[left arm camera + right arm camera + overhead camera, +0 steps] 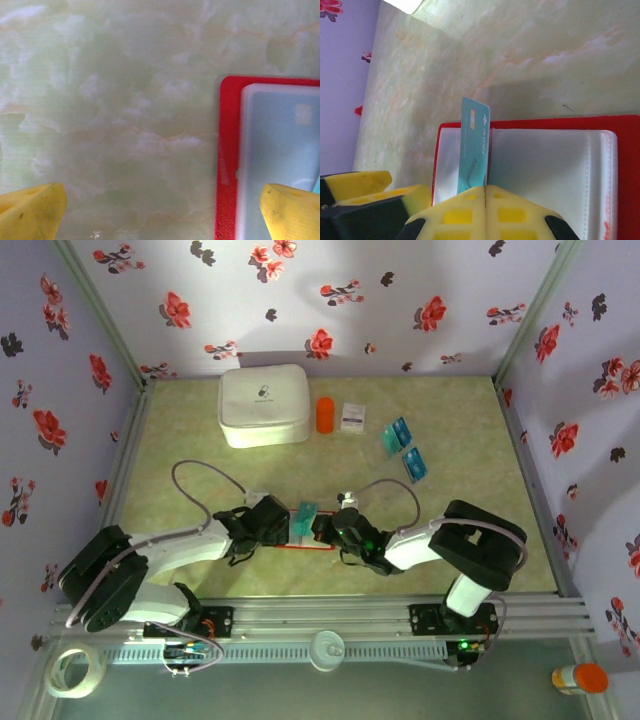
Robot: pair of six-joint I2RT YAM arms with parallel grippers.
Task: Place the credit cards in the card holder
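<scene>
The right gripper (485, 192) pinched a flat teal plastic card (474, 145) edge-on just ahead of its fingertips, at the red square wallet (550, 123) pocket. The left gripper (162, 212) gaped wide. Missing the slot could buckle the card.

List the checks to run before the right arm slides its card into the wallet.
1. Grip on card: ok, right jaws shut on it.
2. Wallet open, pockets up: ok.
3. Card edge at a slot: cannot tell; it stands over the clear pocket.
4. Wallet pinned: cannot tell; left jaws open, one finger over its edge, contact unclear.
5. Target pocket free: cannot tell; a stored card shows in one pocket.
6. Spare cards uncovered: ok, lying loose at far right.
</scene>
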